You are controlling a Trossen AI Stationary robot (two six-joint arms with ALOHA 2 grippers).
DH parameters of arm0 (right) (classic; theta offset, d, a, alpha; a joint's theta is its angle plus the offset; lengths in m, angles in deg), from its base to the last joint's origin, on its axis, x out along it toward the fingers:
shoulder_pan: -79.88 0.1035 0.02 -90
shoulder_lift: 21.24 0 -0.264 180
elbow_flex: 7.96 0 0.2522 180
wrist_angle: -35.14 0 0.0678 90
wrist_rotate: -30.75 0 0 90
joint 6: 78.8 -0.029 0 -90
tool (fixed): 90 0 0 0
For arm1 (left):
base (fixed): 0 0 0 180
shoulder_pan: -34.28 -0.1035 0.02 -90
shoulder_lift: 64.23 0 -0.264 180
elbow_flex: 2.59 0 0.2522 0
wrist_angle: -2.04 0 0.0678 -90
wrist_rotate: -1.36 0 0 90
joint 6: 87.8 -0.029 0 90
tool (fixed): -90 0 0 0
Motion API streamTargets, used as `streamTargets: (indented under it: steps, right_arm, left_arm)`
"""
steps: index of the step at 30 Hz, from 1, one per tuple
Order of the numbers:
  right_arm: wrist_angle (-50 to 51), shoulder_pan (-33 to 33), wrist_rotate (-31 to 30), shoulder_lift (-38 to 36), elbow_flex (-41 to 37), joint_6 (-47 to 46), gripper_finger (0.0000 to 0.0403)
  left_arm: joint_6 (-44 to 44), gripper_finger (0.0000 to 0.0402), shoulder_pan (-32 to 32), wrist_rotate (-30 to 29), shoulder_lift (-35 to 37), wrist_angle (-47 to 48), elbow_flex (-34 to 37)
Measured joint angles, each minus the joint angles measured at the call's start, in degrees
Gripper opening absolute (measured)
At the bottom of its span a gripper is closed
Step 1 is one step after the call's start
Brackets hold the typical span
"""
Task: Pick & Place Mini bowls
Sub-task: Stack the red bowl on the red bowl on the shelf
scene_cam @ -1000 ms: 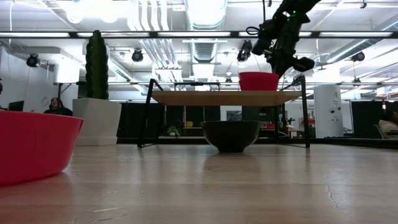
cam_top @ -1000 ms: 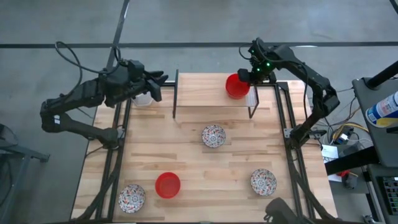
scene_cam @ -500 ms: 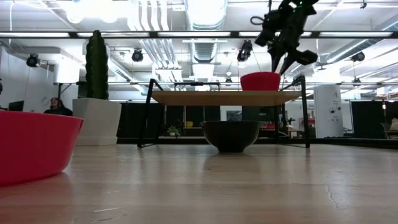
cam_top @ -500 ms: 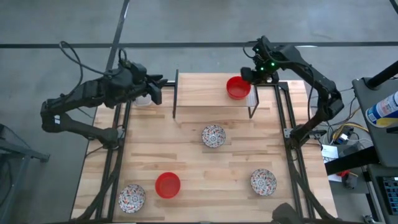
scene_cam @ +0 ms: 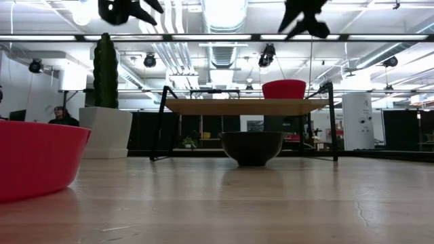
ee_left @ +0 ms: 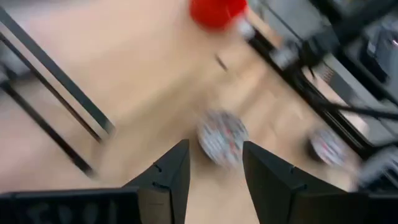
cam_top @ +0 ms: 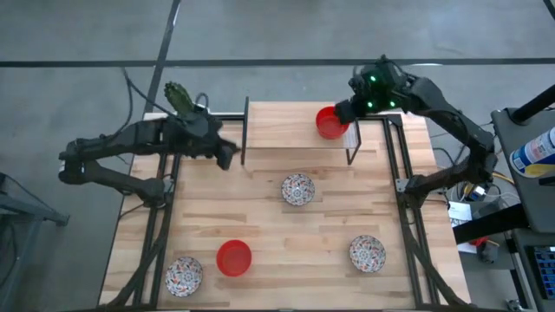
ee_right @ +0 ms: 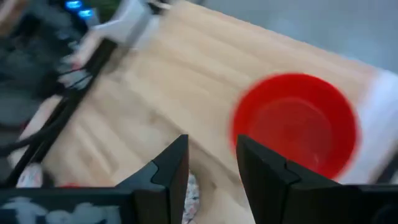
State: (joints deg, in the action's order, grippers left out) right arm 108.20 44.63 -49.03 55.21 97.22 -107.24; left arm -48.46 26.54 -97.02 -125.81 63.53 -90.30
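High view: a glossy red bowl [cam_top: 329, 122] is seen standing empty on the raised wooden shelf [cam_top: 286, 126] at the far end of the table [cam_top: 286, 234], near the shelf's right end. The right gripper [cam_top: 345, 111] is held just beside this bowl, apart from it; in its wrist view the fingers are parted with nothing between them. The left gripper [cam_top: 227, 156] hangs over the table by the shelf's left black frame [cam_top: 244, 132], fingers likewise parted and empty. One floral bowl [cam_top: 297, 189] sits mid-table in front of the shelf. A second red bowl [cam_top: 233, 257] and a second floral bowl [cam_top: 184, 275] lie near the front left; a third floral bowl [cam_top: 367, 252] is at the front right. All are round and appear empty. A cactus [scene_cam: 105, 62] in a white pot [scene_cam: 105, 133] is seen in the low view, left of the shelf.
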Motion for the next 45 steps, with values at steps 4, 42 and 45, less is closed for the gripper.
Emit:
streamTargets:
  steps: [4,42,45]
  right_arm:
    - [-0.16,4.81,0.03,-3.47,-0.02,3.04,0.0128]
    - [-11.89,35.39,-19.4,-0.57,-0.35,-17.53,0.0113]
    - [-12.14,35.98,-19.38,0.51,-0.35,-19.45,0.0112]
  left_arm:
    - [6.51,0.014,3.59,8.16,-0.02,-1.46,5.88]
    - [20.89,0.014,37.05,3.45,-25.39,-7.5,20.83]
    - [19.98,0.014,37.06,4.35,-25.58,-7.65,20.67]
